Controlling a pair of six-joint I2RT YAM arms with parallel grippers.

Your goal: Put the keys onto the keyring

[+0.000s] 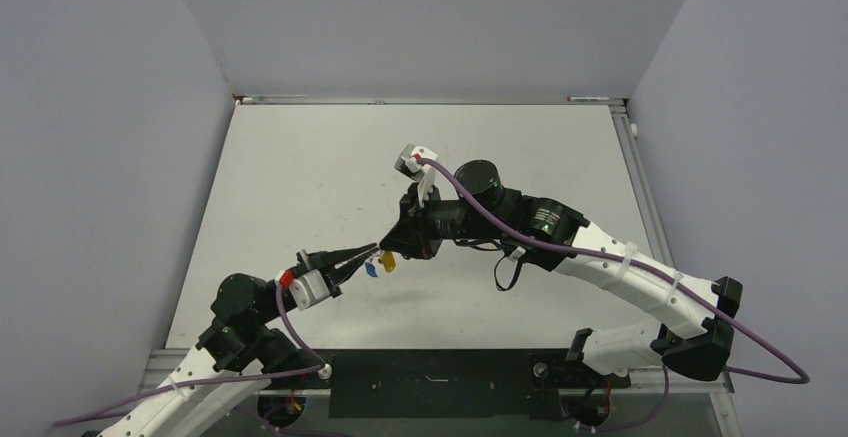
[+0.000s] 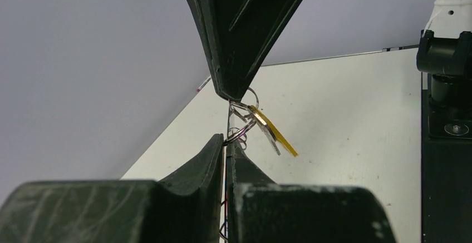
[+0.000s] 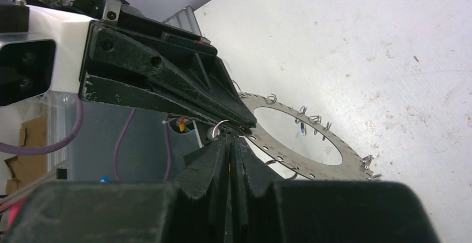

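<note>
The keyring is a thin flat silvery-grey hoop with small split rings along its rim, seen face-on in the right wrist view and edge-on as a thin line in the left wrist view. My left gripper is shut on its edge from below. My right gripper is shut on a small ring at the same edge, tip to tip with the left gripper. The yellow-headed key and a silvery key hang from small rings beside the right gripper. The blue key and the yellow key dangle above the table.
The white table lies under the grippers, which meet in the air over its near middle. Grey walls stand on three sides. The right arm arches in from the right. A purple cable runs along it.
</note>
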